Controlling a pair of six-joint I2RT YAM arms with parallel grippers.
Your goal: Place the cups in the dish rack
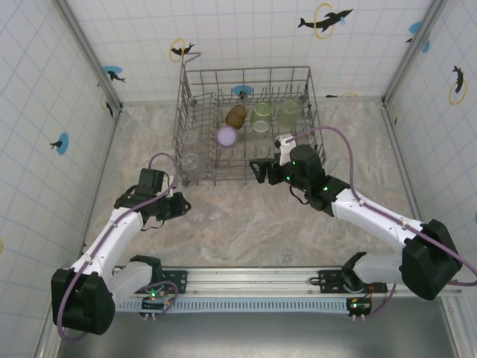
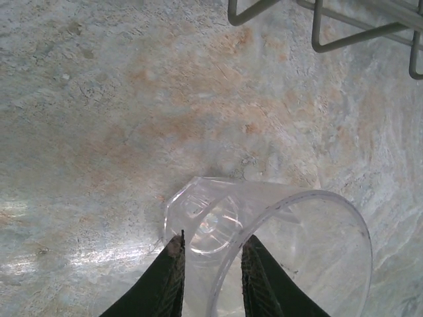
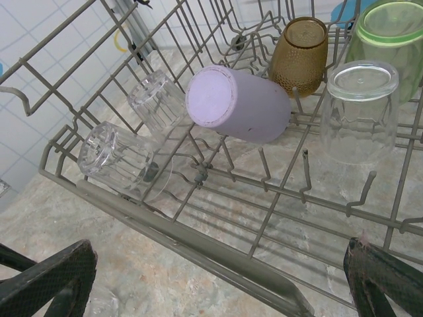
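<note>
The table (image 1: 246,231) under me is a mottled beige and grey stone-look top. It is shut in on three sides by white tiled walls (image 1: 223,30) with blue and black dolphin stickers. The dish rack (image 1: 179,127) stands at the far middle of the table, a grey wire basket with rows of upright tines.

My right arm stretches diagonally from its base to the rack's near side. My right gripper (image 1: 268,170) hangs just at the near rim, its fingers (image 3: 46,284) spread wide with nothing between them. My left arm is bent at the elbow, and my left gripper (image 1: 181,206) sits low over bare table, near the rack's near left corner but apart from it. Its fingers (image 2: 175,274) are closing on the wall of a clear tumbler (image 2: 284,238), one outside and one inside the mouth. The tumbler is roughly upright, mouth toward my wrist; whether it touches the table I cannot tell.

In the rack the lilac cup (image 3: 238,102) lies on its side, base toward my right wrist. The amber cup (image 3: 299,56) stands behind it, with pale green cups (image 1: 261,116) to its right and a see-through cup (image 3: 360,112) in front of them. Two ribbed clear cups (image 3: 122,158) lean among the tines at the left.
</note>
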